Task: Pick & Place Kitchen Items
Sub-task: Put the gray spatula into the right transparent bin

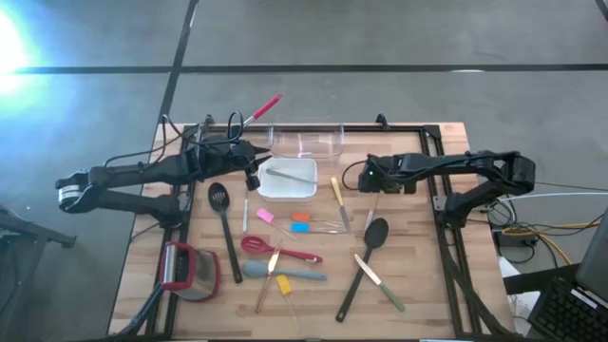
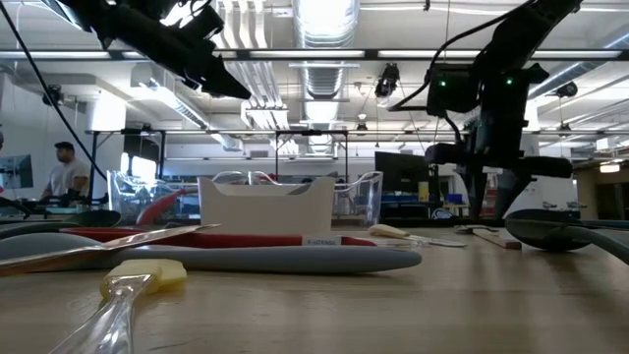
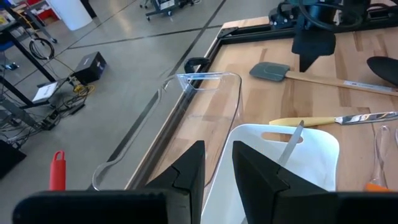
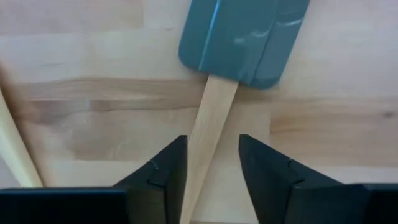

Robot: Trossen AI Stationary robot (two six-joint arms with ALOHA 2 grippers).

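1. Right gripper: open and empty, fingers either side of the spatula, which lies flat on the right of the table. Lower straight, without scraping the wood.
2. Left gripper: slightly open, empty, above the clear tub and white dish. Leave parked.
3. Wooden handle: centre it, then close firmly near the blade to limit swing.
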